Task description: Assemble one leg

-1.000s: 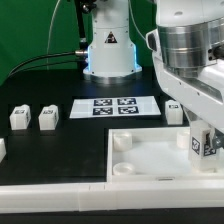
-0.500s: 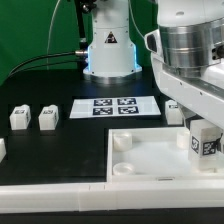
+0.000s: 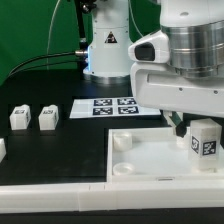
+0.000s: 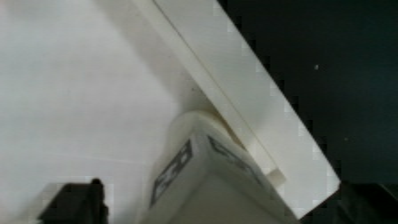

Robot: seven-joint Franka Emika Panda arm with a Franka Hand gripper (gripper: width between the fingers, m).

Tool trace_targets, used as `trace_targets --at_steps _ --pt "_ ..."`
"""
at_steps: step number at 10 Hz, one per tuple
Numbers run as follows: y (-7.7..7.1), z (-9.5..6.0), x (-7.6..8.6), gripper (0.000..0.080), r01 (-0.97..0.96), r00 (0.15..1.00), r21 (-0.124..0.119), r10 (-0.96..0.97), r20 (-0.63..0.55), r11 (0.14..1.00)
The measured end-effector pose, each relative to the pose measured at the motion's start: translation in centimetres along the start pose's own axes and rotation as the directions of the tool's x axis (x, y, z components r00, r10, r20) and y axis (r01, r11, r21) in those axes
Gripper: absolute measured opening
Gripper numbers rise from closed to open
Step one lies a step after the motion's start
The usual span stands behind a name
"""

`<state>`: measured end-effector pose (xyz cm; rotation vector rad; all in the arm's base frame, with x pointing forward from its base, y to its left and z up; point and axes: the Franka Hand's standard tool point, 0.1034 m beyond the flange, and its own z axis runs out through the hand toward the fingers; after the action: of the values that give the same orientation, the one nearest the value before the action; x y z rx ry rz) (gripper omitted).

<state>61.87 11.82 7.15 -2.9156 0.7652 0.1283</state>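
The arm's bulky grey-and-white housing hides most of the gripper [image 3: 188, 124], so it cannot be told whether it is spread or pinching. Two dark fingers show, blurred, in the wrist view. The leg [image 3: 203, 140], a chunky white plastic block with a square tag, stands upright at the corner of the panel [image 3: 140, 165] on the exterior view's right. The smooth white panel is cut off there. Two spare blocks [image 3: 19, 117] [image 3: 48, 117] sit on the black tabletop [image 3: 60, 150], well apart from the panel.

No readable words; a warning triangle [image 3: 110, 39] on the robot base [image 3: 100, 62], square tags on the marker board [image 3: 115, 106] and the leg [image 3: 204, 140].
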Motion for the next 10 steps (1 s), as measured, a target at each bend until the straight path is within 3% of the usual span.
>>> trace_targets --at_steps 1,2,4,5,9,10 --pt "0.16 0.09 0.15 0.0649 0.115 0.993 -0.003 -0.115 -0.003 0.993" --pt "0.34 0.07 0.35 0.0649 0.285 0.958 -0.024 -0.285 -0.012 0.958" --pt "0.44 -0.13 0.83 0.0649 0.57 0.82 -0.065 -0.572 -0.019 0.819" --pt "0.52 -0.14 0.89 0.0649 0.633 0.772 -0.066 -0.635 -0.013 0.771" --pt "0.57 -0.11 0.88 0.0634 0.635 0.771 -0.065 -0.637 -0.013 0.77" --pt "0.57 -0.11 0.88 0.0463 0.635 0.771 -0.065 -0.637 -0.013 0.77"
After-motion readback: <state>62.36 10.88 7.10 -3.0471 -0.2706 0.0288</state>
